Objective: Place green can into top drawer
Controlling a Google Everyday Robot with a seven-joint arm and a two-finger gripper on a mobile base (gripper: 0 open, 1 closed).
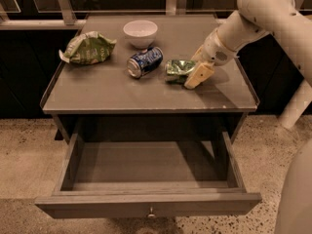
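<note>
One end of green can (175, 68) hidden behind gripper (196, 76) on tabletop (107, 89); arm (265, 13) cut off by picture edge

Shiny, wrinkled metal is shown by the small green can (176, 68); smooth matt plastic by the cream gripper (190, 80) just beside it.

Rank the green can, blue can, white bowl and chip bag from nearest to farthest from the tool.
The tool is at right, over the table.
1. green can, directly left
2. blue can, centre
3. white bowl, back centre
4. chip bag, far left
</note>
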